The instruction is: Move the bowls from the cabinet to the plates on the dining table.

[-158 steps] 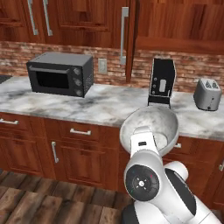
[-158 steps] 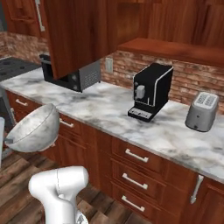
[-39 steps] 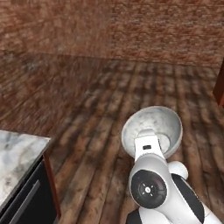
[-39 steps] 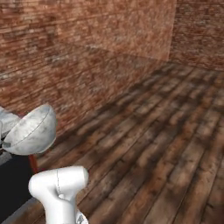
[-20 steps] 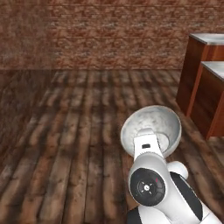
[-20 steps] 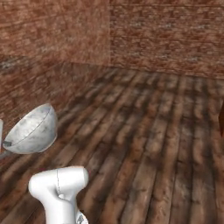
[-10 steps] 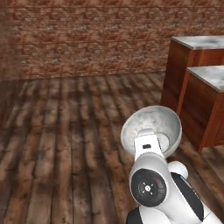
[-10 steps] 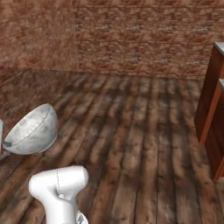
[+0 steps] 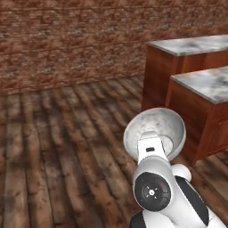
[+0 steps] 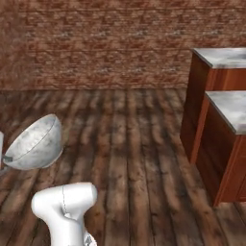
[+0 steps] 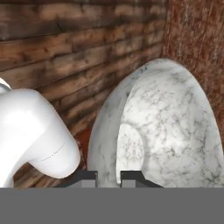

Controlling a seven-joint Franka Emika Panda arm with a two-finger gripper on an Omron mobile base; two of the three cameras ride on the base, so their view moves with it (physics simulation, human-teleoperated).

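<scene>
- Left base view: pale grey-white speckled bowl (image 9: 154, 133) carried just ahead of the white wrist, tipped on edge with its hollow facing back toward the camera. Gripper itself hidden behind the wrist housing. Marble-topped table (image 9: 202, 83) off to the right of the bowl, well apart.
- Right base view: same bowl (image 10: 34, 142) hanging over the wooden floor (image 10: 129, 158), clear of everything, rim slanted. Looks rigid and smooth, probably ceramic: likely breakable if dropped and liable to pivot in a thin rim pinch.
- Hand view: gripper (image 11: 108, 176) clenched on the bowl's rim, one fingertip (image 11: 131, 176) inside the wall, the other outside. Best hold judged to be exactly that: wall pinched near the rim, kept steady while tilted.
</scene>
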